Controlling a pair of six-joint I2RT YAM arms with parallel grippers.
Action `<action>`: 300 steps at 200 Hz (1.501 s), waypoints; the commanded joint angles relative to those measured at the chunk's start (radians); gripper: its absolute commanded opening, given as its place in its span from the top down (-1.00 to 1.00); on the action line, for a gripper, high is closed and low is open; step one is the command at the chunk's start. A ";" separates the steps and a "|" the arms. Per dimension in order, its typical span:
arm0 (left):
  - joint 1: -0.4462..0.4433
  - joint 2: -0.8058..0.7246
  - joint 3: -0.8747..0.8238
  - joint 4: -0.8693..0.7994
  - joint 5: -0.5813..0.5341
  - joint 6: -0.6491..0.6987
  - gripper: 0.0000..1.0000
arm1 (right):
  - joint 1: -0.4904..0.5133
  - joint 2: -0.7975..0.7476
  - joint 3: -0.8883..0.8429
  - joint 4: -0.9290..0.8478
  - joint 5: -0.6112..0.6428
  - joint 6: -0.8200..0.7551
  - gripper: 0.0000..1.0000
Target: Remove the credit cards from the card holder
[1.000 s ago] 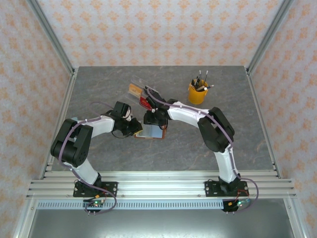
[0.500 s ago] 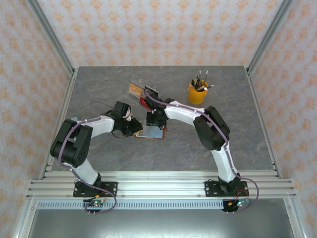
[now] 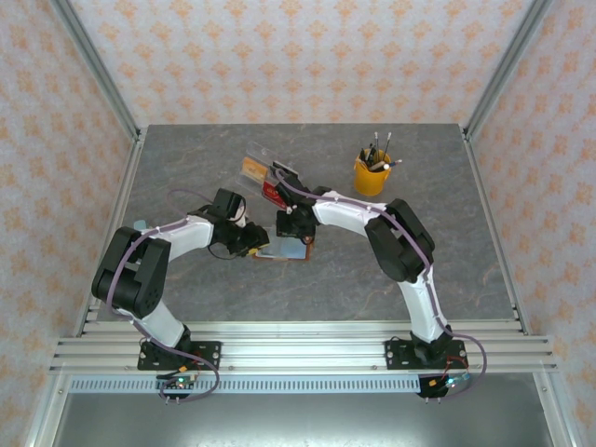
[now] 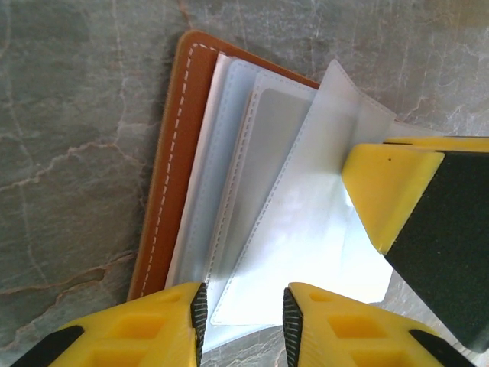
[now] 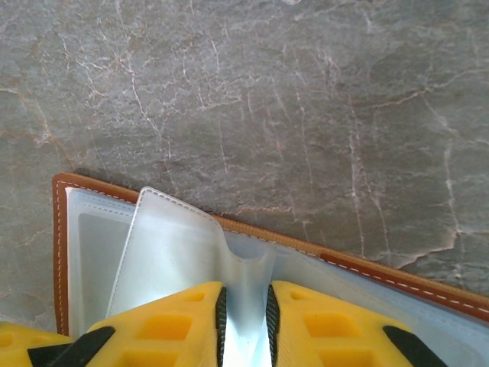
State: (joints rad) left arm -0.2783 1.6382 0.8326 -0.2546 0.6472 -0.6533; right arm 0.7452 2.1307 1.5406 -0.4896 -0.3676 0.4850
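Observation:
The card holder (image 3: 282,250) lies open on the table between both grippers, its brown stitched leather (image 4: 172,153) edging pale translucent sleeves (image 4: 306,229). My left gripper (image 4: 243,302) is open over the near edge, and one sleeve's corner lies under the gap, touching neither pad. In the top view the left gripper (image 3: 255,240) is at the holder's left edge. My right gripper (image 5: 244,302) is shut on one sleeve (image 5: 176,245), which bulges up between its pads beside the leather rim (image 5: 367,264). The right gripper's yellow finger (image 4: 390,191) rests on the sleeves. The credit cards are in the clear stand.
A yellow cup of pens (image 3: 372,172) stands at the back right. Behind the right gripper, a clear stand (image 3: 263,155) with flat orange (image 3: 251,169) and red (image 3: 272,193) cards sits near the table's middle back. Metal frame posts run along both table sides.
My left jaws have opened off the sleeves. My right jaws have narrowed onto a sleeve, and the right arm has shifted slightly over the holder.

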 commanded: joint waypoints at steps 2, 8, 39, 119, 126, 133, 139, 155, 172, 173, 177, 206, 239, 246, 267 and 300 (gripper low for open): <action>-0.020 0.011 0.023 -0.013 0.017 0.014 0.27 | -0.001 0.014 -0.051 0.021 -0.022 -0.012 0.54; -0.022 0.014 0.023 -0.011 0.017 0.013 0.28 | -0.003 0.012 -0.055 0.028 -0.028 -0.011 0.55; -0.030 0.028 0.028 -0.015 0.020 0.016 0.29 | -0.009 0.001 -0.076 0.056 -0.051 -0.005 0.55; -0.036 0.059 0.048 -0.014 0.017 0.014 0.27 | -0.022 -0.031 -0.108 0.120 -0.125 0.006 0.52; -0.036 0.061 0.049 -0.010 0.018 0.014 0.27 | -0.024 -0.032 -0.112 0.128 -0.135 0.010 0.52; -0.036 0.063 0.049 -0.008 0.021 0.012 0.27 | -0.026 -0.034 -0.115 0.134 -0.144 0.010 0.52; -0.036 0.063 0.049 -0.004 0.024 0.011 0.27 | -0.027 -0.034 -0.118 0.138 -0.149 0.014 0.52; -0.036 0.060 0.045 0.011 0.037 0.006 0.29 | -0.029 -0.035 -0.122 0.147 -0.161 0.019 0.52; -0.036 0.055 0.036 0.043 0.062 -0.004 0.29 | -0.031 -0.039 -0.130 0.158 -0.171 0.023 0.52; -0.036 0.055 0.036 0.044 0.063 -0.005 0.29 | -0.031 -0.039 -0.131 0.159 -0.173 0.023 0.52; -0.036 0.055 0.034 0.049 0.068 -0.006 0.30 | -0.032 -0.042 -0.132 0.163 -0.176 0.025 0.52; -0.036 0.067 0.034 0.078 0.094 -0.015 0.30 | -0.039 -0.071 -0.155 0.201 -0.201 0.040 0.50; -0.038 0.072 0.028 0.117 0.098 -0.038 0.39 | -0.047 -0.144 -0.190 0.244 -0.194 0.057 0.42; -0.040 0.073 0.027 0.129 0.102 -0.044 0.41 | -0.049 -0.160 -0.195 0.244 -0.186 0.058 0.41; -0.052 0.080 0.026 0.160 0.119 -0.057 0.41 | -0.053 -0.203 -0.211 0.247 -0.153 0.067 0.33; -0.068 0.090 0.028 0.212 0.141 -0.093 0.40 | -0.061 -0.287 -0.264 0.247 -0.041 0.085 0.19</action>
State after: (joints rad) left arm -0.3275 1.7050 0.8623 -0.1169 0.7555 -0.7067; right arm 0.6815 1.9503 1.3033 -0.2687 -0.4847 0.5491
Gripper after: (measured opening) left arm 0.297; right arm 0.388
